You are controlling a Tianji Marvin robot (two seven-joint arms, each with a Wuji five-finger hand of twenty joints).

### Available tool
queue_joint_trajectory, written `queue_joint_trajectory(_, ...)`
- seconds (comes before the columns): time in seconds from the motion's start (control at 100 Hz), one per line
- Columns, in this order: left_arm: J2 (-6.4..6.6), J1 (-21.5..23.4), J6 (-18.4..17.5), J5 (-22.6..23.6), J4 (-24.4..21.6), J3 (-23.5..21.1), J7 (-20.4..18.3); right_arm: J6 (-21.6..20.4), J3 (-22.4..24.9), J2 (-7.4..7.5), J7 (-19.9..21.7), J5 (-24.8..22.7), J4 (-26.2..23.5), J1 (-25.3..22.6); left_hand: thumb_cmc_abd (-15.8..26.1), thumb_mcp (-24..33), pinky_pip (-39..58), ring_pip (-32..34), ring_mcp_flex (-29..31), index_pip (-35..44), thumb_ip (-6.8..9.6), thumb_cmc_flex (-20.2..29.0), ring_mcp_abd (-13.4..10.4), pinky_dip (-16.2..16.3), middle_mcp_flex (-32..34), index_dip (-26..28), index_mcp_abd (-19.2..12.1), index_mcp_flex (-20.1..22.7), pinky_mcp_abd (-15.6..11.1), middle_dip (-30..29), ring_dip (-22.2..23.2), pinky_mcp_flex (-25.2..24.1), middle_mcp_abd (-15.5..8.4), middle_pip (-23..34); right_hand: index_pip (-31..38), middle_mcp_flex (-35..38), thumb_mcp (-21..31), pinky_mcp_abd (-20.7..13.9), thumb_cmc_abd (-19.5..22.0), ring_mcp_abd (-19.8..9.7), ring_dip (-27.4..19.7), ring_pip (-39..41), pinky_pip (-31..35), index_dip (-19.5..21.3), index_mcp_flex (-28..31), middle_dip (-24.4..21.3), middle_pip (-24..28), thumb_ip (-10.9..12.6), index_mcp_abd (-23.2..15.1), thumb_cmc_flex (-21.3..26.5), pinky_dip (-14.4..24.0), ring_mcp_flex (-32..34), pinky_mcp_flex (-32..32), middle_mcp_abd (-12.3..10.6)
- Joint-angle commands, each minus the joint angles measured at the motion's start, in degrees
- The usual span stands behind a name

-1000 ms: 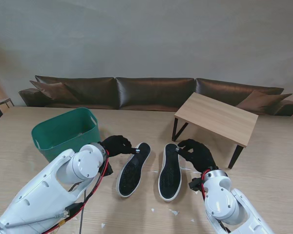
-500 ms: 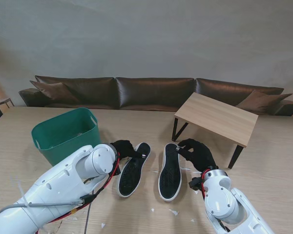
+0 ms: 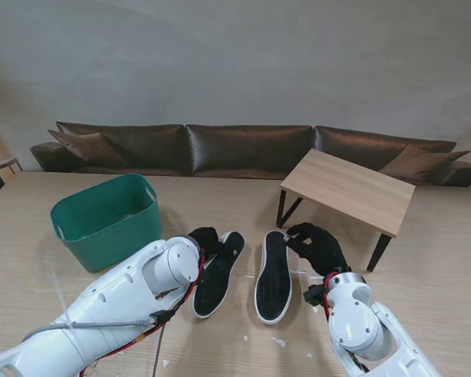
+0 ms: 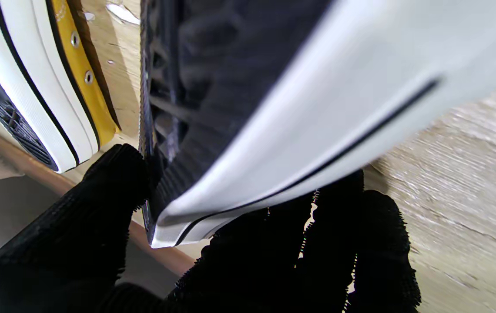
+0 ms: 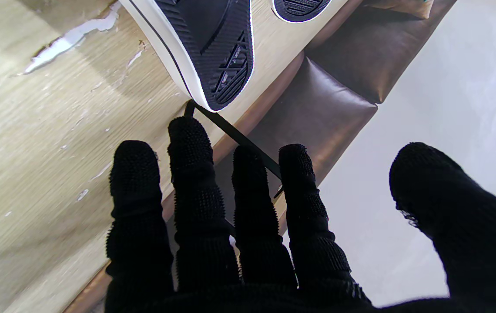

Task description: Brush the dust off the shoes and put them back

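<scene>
Evidently my left robot hand (image 4: 248, 261) gripped the left shoe (image 3: 217, 271) by its rim, tilting it sole-up on the tabletop (image 3: 439, 267) for brushing. My right robot hand (image 3: 318, 247) hovered spread and empty beside the right shoe (image 3: 273, 276), which lay sole-up.

I am seeing black-soled, white-edged shoes (image 3: 273, 276) showing yellow uppers, black gloved hands (image 3: 318, 245), a green bin (image 3: 106, 220) at centre left, and a dark brown sofa (image 3: 247, 149).

Wall (image 3: 235, 55): plain grey
Sofa (image 3: 243, 149): dark brown leather, against wall
Side table (image 3: 349, 188): light wood, black legs
</scene>
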Motion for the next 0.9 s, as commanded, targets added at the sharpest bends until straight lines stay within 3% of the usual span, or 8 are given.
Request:
queue_joint_trajectory(0.0, -1.18, 0.8, 0.3, -0.6, 1.1, 0.4, -0.5, -0.3, -0.2, -0.29, 0.7, 0.0, 0.1, 0.0, -3.9, 6.1, 3.4, 3.5, 5.9, 10.8, -2.55, 5.8, -0.7, -0.3, 3.2, 4.2, -3.3, 0.8, -0.2, 2.7, 1.1, 2.7, -2.4, 3.5, -0.3, 0.1, 1.1, 0.7, 1.3, 0.0, -0.2, 0.8, -0.1, -0.8, 1.0, -0.5, 0.2, 1.4, 0.0, -2.4, 0.0, 0.5, -12.0, 0.7)
queue_joint_trajectory(0.04, -1.52, 1.0, 0.4, -0.9, 1.5, 0.3, 0.2, -0.4, -0.3, -0.31, 0.7, 0.1, 0.1, 0.0, -5.6, 4.9, 4.3, 4.5, 7.8, 16.4, -3.69, 9.8, -1.6, -1.6, 4.2, 3.6, -3.9, -0.5, 0.1, 4.0, 1.0, 4.5, -3.2, 5.3, -0.3, 0.2, 1.1, 0.7, 1.3, 0.0, -0.2, 0.9, -0.1, -0.7, 1.0, -0.5, 0.2, 1.4, 0.0, -2.4, 0.0, 0.5, -12.0, 0.8)
queue_joint_trajectory(0.11, -1.7, 1.3, 0.5, -1.5, 1.6, 0.2, 0.5, -0.4, -0.3, -0.33, 0.6, 0.1, 0.2, 0.1, -7.3, 4.2, 4.5, 4.3, 10.3, 24.2, -3.46, 15.5, -3.3, -3.2, 5.4, 2.3, -5.0, -2.6, 0.4, 3.9, 0.2, 7.5, -4.5, 6.2, -0.3, 0.2, 1.1, 0.7, 1.2, 0.1, -0.2, 0.9, -0.1, -0.7, 1.0, -0.4, 0.2, 1.4, 0.1, -2.3, 0.0, 0.6, -12.1, 0.7)
queue_joint_trajectory(0.14, -1.73, 1.5, 0.4, -1.5, 1.6, 0.0, 0.7, -0.4, -0.3, -0.34, 0.6, 0.1, 0.3, 0.1, -7.7, 5.8, 4.7, 3.8, 11.6, 27.7, -3.43, 17.2, -4.1, -4.3, 6.6, 2.1, -5.5, -2.7, 0.7, 9.2, -0.5, 9.1, -5.1, 5.4, -0.3, 0.1, 1.2, 0.7, 1.3, 0.1, -0.2, 0.9, -0.1, -0.7, 1.0, -0.5, 0.2, 1.4, 0.0, -2.3, 0.0, 0.5, -12.1, 0.8)
queue_joint_trajectory(0.18, -1.77, 1.9, 0.2, -1.4, 1.5, -0.4, 1.4, -0.4, -0.3, -0.35, 0.6, 0.1, 0.3, 0.1, -9.0, 8.6, 4.8, 3.2, 13.2, 29.6, -3.64, 18.1, -5.0, -5.5, 8.2, 1.7, -5.7, -2.4, 0.8, 12.0, -1.4, 11.2, -5.8, 3.8, -0.3, 0.2, 1.2, 0.7, 1.2, 0.1, -0.2, 0.8, -0.1, -0.8, 1.0, -0.5, 0.2, 1.4, 0.1, -2.3, 0.0, 0.5, -12.1, 0.7)
queue_joint_trajectory(0.29, -1.25, 3.8, -1.5, -0.5, 0.1, -2.5, 2.5, -0.5, -0.4, -0.39, 0.4, 0.1, 0.5, 0.2, -11.7, 13.0, 4.7, 0.8, 16.9, 30.1, -4.12, 21.0, -7.4, -8.9, 11.9, 0.5, -7.4, -1.8, 0.2, 12.9, -3.0, 16.3, -7.3, -1.2, -0.3, 0.1, 1.2, 0.7, 1.2, 0.1, -0.2, 0.8, -0.1, -0.7, 1.1, -0.4, 0.2, 1.4, 0.0, -2.3, 0.0, 0.5, -12.1, 0.8)
queue_joint_trajectory(0.56, 1.32, 10.5, -5.9, 1.1, -8.5, -10.9, 2.8, -1.5, -1.3, -0.46, -0.3, -0.4, 0.5, 0.3, -14.9, 15.5, 2.7, -4.5, 20.7, 30.4, -4.17, 24.1, -8.6, -12.7, 14.9, -0.4, -9.4, 0.1, -1.2, 11.5, -4.1, 21.6, -9.2, -6.9, -0.3, 0.2, 1.2, 0.7, 1.2, -0.1, -0.2, 0.9, 0.0, -0.7, 1.1, -0.4, 0.2, 1.4, -0.1, -2.3, 0.1, 0.6, -11.9, 0.7)
queue_joint_trajectory(0.89, 3.72, 17.6, -18.1, 2.3, -16.3, -19.4, 1.0, -2.2, -3.4, -0.66, -1.5, -1.8, 0.5, 2.0, -14.7, 15.5, 0.4, -6.9, 19.0, 30.5, -3.28, 26.2, -8.2, -13.6, 13.3, -0.5, -10.4, 0.1, -3.7, 11.8, -3.4, 19.2, -9.7, -8.1, -0.2, -0.2, 1.5, 0.8, 0.8, -0.2, -0.2, 0.8, 0.1, -0.7, 1.3, -0.4, 0.2, 1.4, 0.1, -2.2, 0.0, 0.5, -11.6, 0.8)
